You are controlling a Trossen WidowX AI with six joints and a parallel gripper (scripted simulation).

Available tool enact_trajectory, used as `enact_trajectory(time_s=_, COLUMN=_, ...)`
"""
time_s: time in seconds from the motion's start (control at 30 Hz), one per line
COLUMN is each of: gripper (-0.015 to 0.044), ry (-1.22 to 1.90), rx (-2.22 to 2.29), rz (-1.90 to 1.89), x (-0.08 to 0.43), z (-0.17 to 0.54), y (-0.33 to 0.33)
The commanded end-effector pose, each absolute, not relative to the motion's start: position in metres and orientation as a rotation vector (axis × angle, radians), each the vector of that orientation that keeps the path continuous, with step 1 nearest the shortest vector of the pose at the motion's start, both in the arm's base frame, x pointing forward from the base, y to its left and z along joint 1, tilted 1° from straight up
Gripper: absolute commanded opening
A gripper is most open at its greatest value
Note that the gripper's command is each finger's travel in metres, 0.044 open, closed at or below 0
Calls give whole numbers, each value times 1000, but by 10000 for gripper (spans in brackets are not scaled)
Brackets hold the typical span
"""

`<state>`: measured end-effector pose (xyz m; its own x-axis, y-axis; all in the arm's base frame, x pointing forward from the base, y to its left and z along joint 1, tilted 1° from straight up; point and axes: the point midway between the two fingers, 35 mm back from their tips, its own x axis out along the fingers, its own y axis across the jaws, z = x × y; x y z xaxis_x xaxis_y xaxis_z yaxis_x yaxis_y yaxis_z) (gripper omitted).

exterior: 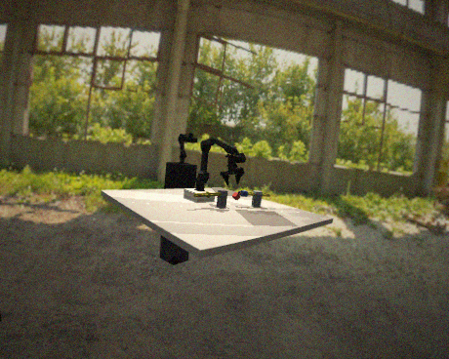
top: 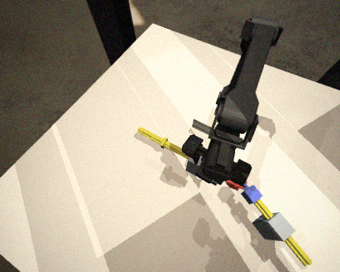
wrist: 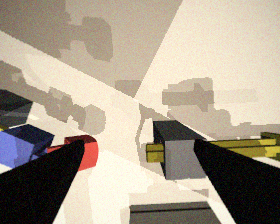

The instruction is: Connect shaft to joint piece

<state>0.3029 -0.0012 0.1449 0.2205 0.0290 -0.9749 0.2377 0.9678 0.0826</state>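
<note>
My gripper [top: 218, 159] [exterior: 231, 180] [wrist: 141, 144] is open and empty, pointing down above the gap between the two shafts. The red square joint piece [top: 233, 184] [exterior: 236, 195] [wrist: 91, 152] hangs at the blue hinge block [top: 252, 194] [wrist: 21, 145] on the first shaft [top: 298, 251]; in the wrist view the left fingertip overlaps it. Its opening cannot be made out. The first shaft's grey block [top: 281, 226] [exterior: 257, 198] stands beyond. The second yellow shaft [top: 148, 133] [wrist: 241, 146] runs through its block [top: 192, 167] [exterior: 222, 199] [wrist: 183, 157], its short end apart from the red piece.
The second shaft has a raised collar [top: 165, 143] [wrist: 278, 142] on its long side. The arm's grey base plate [top: 201, 126] [exterior: 197, 196] [wrist: 171, 214] lies close to the second block. The table [top: 100, 166] [exterior: 181, 221] carries patches of shadow.
</note>
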Motion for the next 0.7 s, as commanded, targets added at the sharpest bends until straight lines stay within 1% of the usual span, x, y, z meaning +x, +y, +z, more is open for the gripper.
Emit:
enact_trajectory(time_s=0.0, gripper=440, ry=1484, rx=174, rz=-130, x=274, z=131, y=38)
enact_trajectory(time_s=0.1, gripper=440, ry=1523, rx=150, rz=-127, x=264, z=129, y=48)
enact_trajectory(time_s=0.33, gripper=440, ry=1523, rx=139, rz=-111, x=264, z=128, y=48)
enact_trajectory(time_s=0.67, gripper=440, ry=1511, rx=-36, rz=127, x=264, z=124, y=47)
